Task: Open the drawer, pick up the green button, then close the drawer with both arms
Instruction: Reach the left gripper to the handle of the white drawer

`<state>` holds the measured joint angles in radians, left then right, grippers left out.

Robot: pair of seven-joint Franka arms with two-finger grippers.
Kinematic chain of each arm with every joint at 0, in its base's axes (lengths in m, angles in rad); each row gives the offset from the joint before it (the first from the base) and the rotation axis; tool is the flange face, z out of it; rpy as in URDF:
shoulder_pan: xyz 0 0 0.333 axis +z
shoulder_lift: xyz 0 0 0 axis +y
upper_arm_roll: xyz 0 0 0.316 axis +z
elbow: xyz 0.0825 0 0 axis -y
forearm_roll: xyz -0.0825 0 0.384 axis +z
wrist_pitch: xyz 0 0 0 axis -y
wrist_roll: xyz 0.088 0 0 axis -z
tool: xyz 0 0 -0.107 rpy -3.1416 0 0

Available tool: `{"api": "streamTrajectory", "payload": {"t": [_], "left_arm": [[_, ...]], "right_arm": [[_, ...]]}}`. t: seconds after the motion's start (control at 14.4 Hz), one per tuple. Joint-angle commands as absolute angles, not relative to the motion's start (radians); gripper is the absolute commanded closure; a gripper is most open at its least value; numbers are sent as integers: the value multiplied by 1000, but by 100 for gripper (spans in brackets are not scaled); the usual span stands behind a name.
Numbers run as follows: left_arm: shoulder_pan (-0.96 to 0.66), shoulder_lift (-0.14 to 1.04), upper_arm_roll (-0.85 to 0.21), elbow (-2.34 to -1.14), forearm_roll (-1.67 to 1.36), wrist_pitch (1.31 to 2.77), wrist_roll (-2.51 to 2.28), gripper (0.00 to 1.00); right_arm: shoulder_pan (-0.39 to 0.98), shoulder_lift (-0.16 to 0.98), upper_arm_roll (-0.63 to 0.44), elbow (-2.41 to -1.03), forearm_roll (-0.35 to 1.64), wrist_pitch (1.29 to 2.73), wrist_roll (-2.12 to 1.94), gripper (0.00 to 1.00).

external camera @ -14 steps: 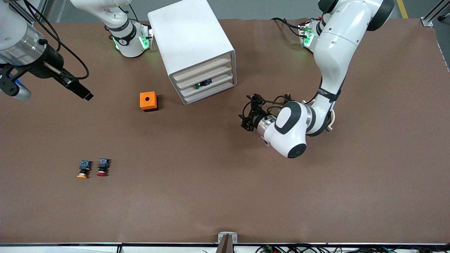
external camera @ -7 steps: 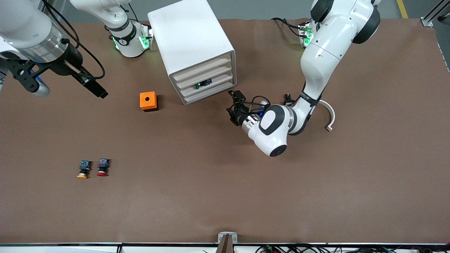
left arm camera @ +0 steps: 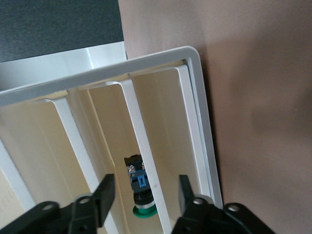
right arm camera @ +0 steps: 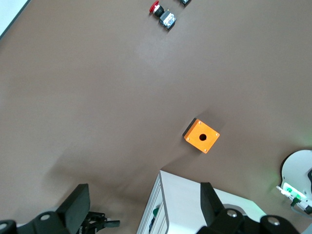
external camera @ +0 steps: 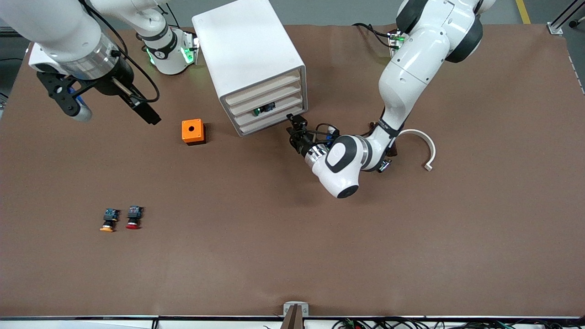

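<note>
**Left gripper lined up on the drawer front, nothing pulled yet**

We see the left gripper [external camera: 293,124] low at the front of the cabinet [external camera: 249,59], at the corner toward the left arm's end of the table, with its fingers [left arm camera: 105,191] spread wide and nothing between them. In the left wrist view they straddle one off-white slanted front. The drawer [external camera: 270,108] that matters to us is the third one down, and it looks shut, or nearly so. The button [external camera: 264,109] lies inside it: its green cap and blue end show through the gap above the front [left arm camera: 140,187].

The right gripper [external camera: 114,98] hangs open and empty over bare table toward the right arm's end, near the orange box [external camera: 192,131]; that arm is moving toward the cabinet. The red-capped button [external camera: 133,217] and the yellow-orange-capped button [external camera: 109,220] lie much nearer the front camera, well apart from the action.

Our worries from here:
- The four fronts sit close together, so a slightly high or low closure could seize the neighbouring drawer.
- A thin slanted lip gives little purchase; the fingers could slip off mid-pull.
- Nothing braces the cabinet, so a firm pull might drag the whole box instead.
- A jerky pull could send the button rolling deeper.
</note>
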<state>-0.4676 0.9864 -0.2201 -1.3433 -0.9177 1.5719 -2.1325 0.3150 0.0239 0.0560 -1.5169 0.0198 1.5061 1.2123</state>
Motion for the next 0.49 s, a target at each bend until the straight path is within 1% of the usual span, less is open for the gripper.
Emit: {"api": "streamTrajectory", "payload": {"t": [0.0,0.42], "left_arm": [[-488,1008,-222,-1339,-945,1539,-2155,44],[-528,1014,-222,-1397,-946,1480,-2157,44]], "right_arm": [[353,29,48,-1522,23,1509,1281,0],[405,41,48,-1525,23,1512,1373,0]]}}
